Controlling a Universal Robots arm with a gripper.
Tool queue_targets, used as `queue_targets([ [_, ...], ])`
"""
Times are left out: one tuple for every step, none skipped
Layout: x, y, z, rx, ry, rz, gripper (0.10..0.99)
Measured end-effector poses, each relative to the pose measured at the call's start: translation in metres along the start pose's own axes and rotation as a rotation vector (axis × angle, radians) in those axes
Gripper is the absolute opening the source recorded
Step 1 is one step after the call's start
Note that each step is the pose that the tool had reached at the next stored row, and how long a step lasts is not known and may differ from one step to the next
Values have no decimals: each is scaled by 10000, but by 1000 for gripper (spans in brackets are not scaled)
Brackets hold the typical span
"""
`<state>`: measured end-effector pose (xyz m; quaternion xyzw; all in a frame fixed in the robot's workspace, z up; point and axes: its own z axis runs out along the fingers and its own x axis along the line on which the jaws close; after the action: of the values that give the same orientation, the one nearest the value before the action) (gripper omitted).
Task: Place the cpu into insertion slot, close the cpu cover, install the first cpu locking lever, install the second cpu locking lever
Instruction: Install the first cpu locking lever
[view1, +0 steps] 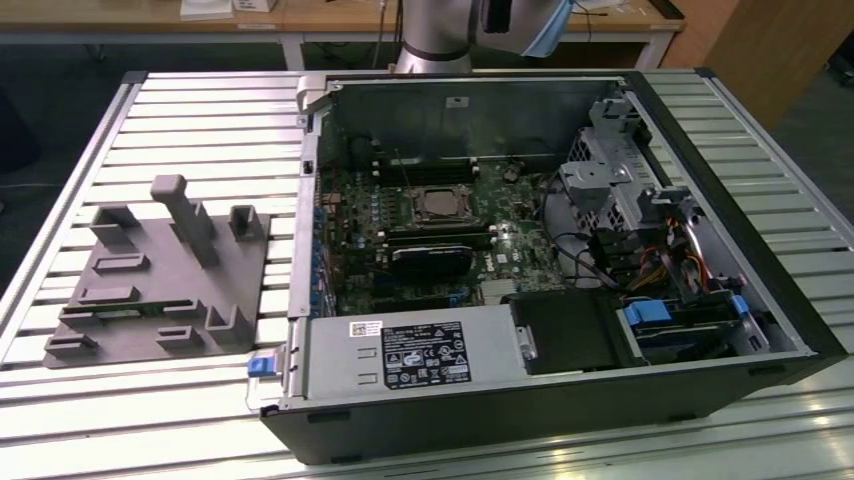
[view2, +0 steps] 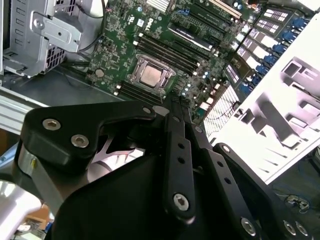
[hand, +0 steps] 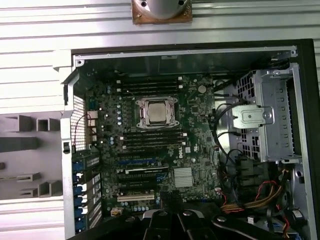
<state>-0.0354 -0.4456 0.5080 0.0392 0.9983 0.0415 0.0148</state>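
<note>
The cpu (hand: 156, 111), a silvery square chip, lies flat in the insertion slot on the green motherboard, also seen in the exterior view (view1: 438, 205) and the second wrist view (view2: 150, 76). The cpu cover (hand: 156, 100), a silver frame, lies down around the chip. I cannot make out how the locking levers stand. My gripper (view2: 172, 101) hangs well above the board, apart from the socket, its black fingers (hand: 165, 220) pressed together with nothing between them.
The open black computer case (view1: 747, 200) lies on a slatted metal table (view1: 200, 120). Inside it are a metal drive cage (hand: 262, 117), loose cables, memory slots and a labelled power supply (view1: 414, 355). A grey fixture block (view1: 154, 280) stands at the exterior view's left.
</note>
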Motion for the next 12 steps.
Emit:
queue_targets([
  [0, -10, 18, -1, 0, 0, 106],
  [0, -20, 36, 0, 0, 0, 106],
  [0, -30, 54, 0, 0, 0, 106],
  [-1, -39, 71, -1, 0, 0, 106],
  [-1, -48, 88, -1, 0, 0, 106],
  [-1, -58, 105, 0, 0, 0, 106],
  [-1, -67, 122, 1, 0, 0, 106],
  [-1, -77, 140, 1, 0, 0, 106],
  [-1, -86, 157, 1, 0, 0, 106],
  [-2, -96, 175, 0, 0, 0, 106],
  [-2, -106, 192, 0, 0, 0, 106],
  [-2, -115, 210, 0, 0, 0, 106],
])
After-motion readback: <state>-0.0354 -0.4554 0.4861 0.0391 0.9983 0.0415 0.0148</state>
